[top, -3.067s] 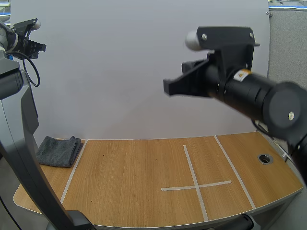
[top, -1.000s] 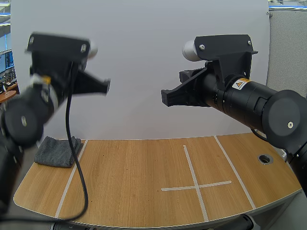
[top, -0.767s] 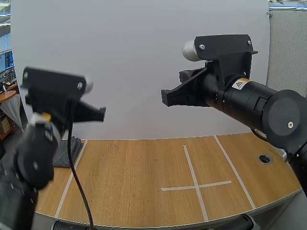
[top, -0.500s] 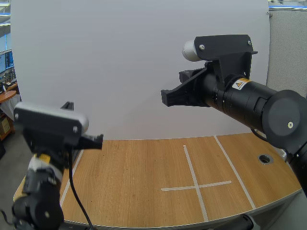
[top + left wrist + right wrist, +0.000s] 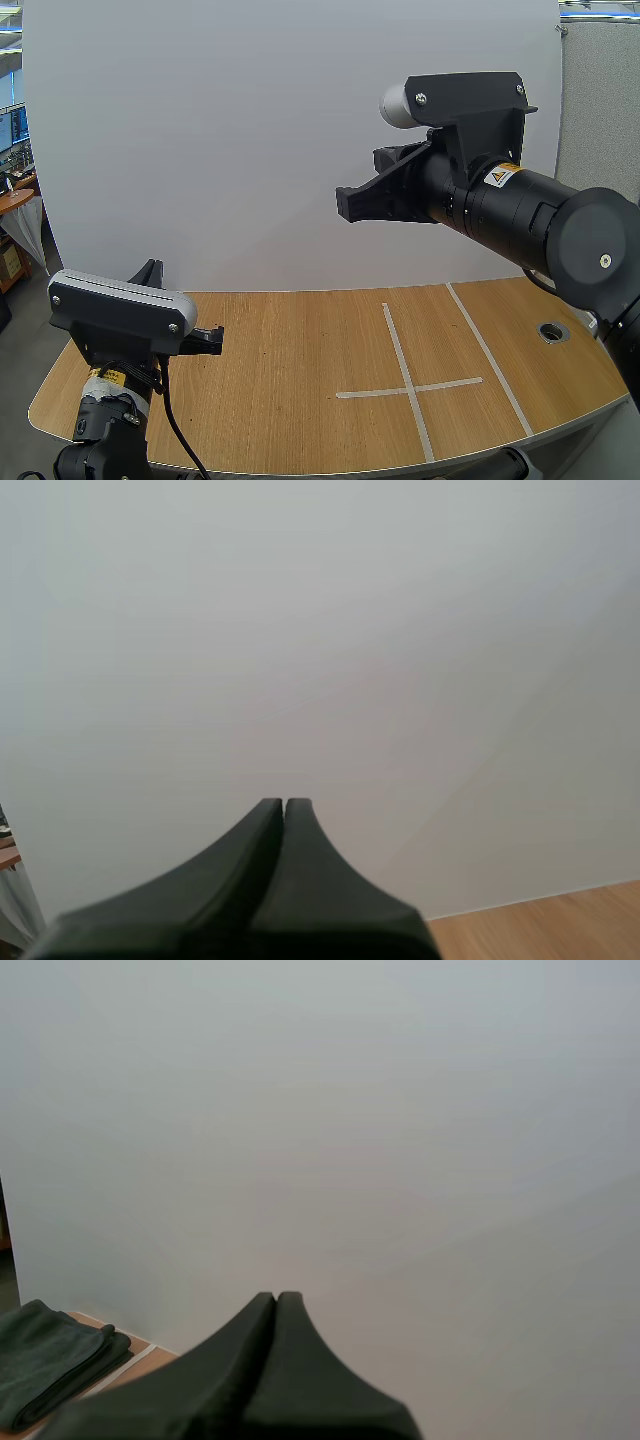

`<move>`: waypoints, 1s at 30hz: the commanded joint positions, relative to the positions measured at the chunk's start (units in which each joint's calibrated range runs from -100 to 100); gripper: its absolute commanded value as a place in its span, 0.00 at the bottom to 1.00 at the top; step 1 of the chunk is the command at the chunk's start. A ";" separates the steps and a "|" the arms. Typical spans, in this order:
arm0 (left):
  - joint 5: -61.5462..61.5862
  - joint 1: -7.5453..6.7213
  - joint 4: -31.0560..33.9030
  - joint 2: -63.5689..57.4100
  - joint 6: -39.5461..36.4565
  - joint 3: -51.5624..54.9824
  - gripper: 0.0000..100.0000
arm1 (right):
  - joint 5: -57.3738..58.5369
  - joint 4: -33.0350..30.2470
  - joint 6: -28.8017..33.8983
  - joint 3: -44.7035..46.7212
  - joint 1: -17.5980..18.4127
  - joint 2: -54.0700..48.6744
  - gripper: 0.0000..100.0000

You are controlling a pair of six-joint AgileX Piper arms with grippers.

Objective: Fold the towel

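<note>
A dark grey towel lies folded in a thick stack on the far left end of the wooden table, beside a white tape line. My left gripper hovers well above the table's left front, and in the high view its arm blocks the towel's spot. Its fingers lie together as one dark wedge, holding nothing. My right gripper hangs high above the table's middle, pointing left. Its fingers are also pressed together with nothing between them.
White tape lines mark the table, with a cross right of centre and a long strip beyond it. A round cable hole sits near the right edge. A white wall stands behind the table.
My left arm has swung down from high at the left to well above the table's left front, and now covers the towel in the high view. The right arm has stayed still.
</note>
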 commanded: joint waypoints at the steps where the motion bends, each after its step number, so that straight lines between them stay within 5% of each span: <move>1: -5.26 0.11 -1.69 -0.33 -0.60 0.26 0.02 | -0.48 0.04 0.29 0.04 0.06 -0.42 0.00; 10: -24.03 0.11 -1.69 -0.33 -0.60 0.26 0.02 | -0.48 0.04 0.29 0.04 0.06 -0.42 0.00; 21: -24.09 0.11 -1.52 -0.33 -0.63 0.01 0.02 | -0.48 0.04 0.29 0.04 0.06 -0.42 0.00; 24: -17.23 0.11 10.93 -0.33 -9.21 0.01 0.02 | -0.48 0.04 0.29 0.04 0.06 -0.42 0.00; 27: -15.03 0.11 32.02 -0.33 -29.55 0.01 0.02 | -0.48 0.04 0.29 0.04 0.06 -0.42 0.00; 30: -12.66 0.11 33.64 -0.33 -35.27 0.01 0.02 | -0.48 0.04 0.29 0.04 0.06 -0.42 0.00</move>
